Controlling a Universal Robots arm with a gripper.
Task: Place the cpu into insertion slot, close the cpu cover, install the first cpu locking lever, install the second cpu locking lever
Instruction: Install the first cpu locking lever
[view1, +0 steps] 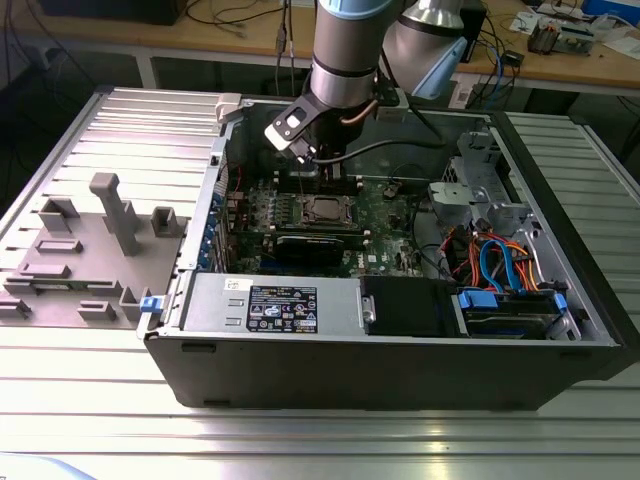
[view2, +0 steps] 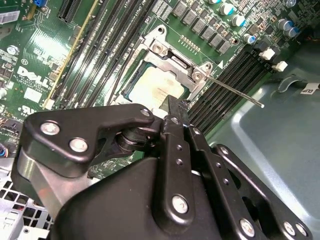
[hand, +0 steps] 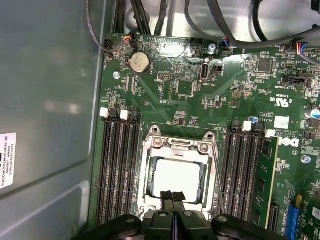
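The cpu (hand: 172, 175) lies in its socket on the green motherboard (hand: 200, 90), its silver top showing through the window of the cpu cover (hand: 177, 146). The cover lies flat over the chip in both wrist views (view2: 175, 55). A thin metal locking lever (view2: 235, 91) sticks out from the socket's corner, raised off the board. My gripper (hand: 172, 196) is shut, fingers pressed together with nothing between them, its tip just over the near edge of the cpu (view2: 150, 90). In the exterior view the gripper (view1: 312, 168) hangs inside the open case above the socket (view1: 322, 209).
Black memory slots (hand: 117, 170) flank the socket on both sides. Black cables (hand: 150, 15) run along the case wall. A drive cage with blue and orange cables (view1: 500, 265) fills the exterior view's right. A grey fixture plate (view1: 90, 250) lies to the left of the case.
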